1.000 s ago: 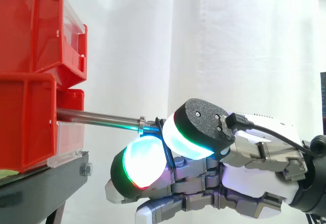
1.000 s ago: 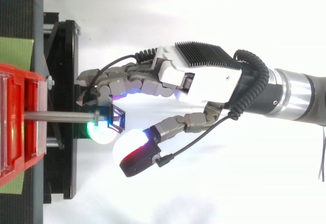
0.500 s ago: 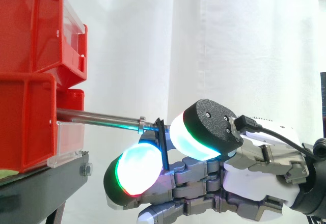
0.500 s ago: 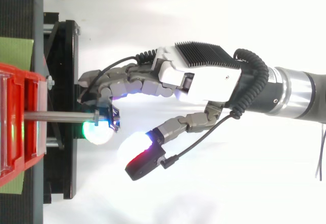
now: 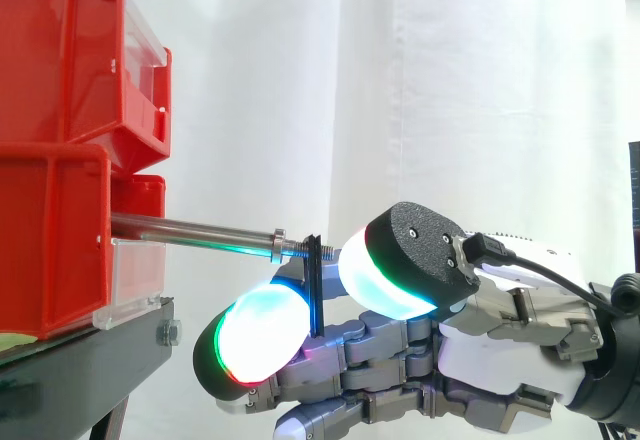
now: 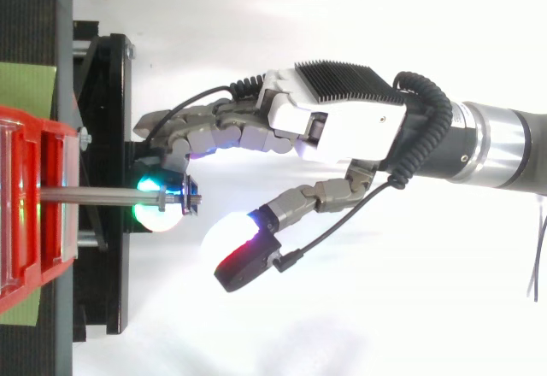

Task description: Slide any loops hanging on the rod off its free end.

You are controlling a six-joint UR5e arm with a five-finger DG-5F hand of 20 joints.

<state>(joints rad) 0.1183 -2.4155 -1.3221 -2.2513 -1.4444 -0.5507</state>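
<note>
Red bins (image 5: 60, 230) sit at the edge of the stand (image 5: 90, 360). My hand (image 6: 342, 128) curls its fingers (image 6: 197, 132) on the loop (image 5: 316, 280) at the free tip of the rod (image 5: 190, 228). The side view shows the loop upright. The top view shows my thumb (image 6: 242, 256) apart from it.

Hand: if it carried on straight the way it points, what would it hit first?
Probably the lower red bin: the hand points left and slightly up, at about the rod's height. The top view also puts the bin straight ahead, though depth is hard to judge.
</note>
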